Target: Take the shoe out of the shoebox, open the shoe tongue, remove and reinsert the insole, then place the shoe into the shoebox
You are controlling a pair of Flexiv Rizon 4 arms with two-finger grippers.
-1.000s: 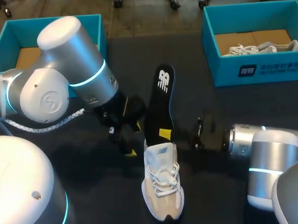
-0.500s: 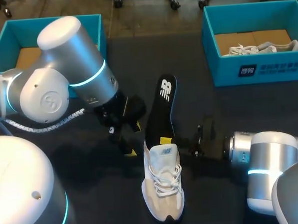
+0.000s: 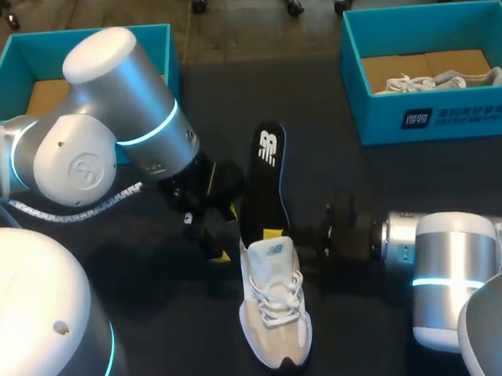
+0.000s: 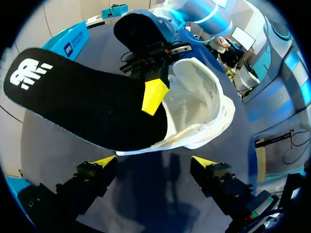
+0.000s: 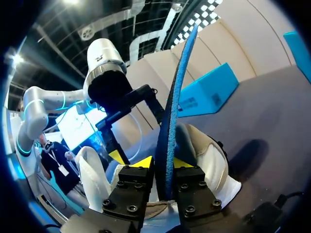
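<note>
Right wrist view: the right end effector (image 5: 162, 166) clamps the insole (image 5: 177, 92); align it with the shoe (image 5: 210, 162) opening, apparently toe-first. The left end effector (image 4: 153, 166) stands open.

A: Entry one, left gripper (image 4: 154, 162)?
B: Open, fingers spread wide, just left of the shoe (image 3: 274, 313) heel.
A: Entry two, right gripper (image 5: 164, 165)?
B: Clamped on the insole (image 3: 266, 183) at the shoe heel, forearm level, entering from the shoe's right.
</note>
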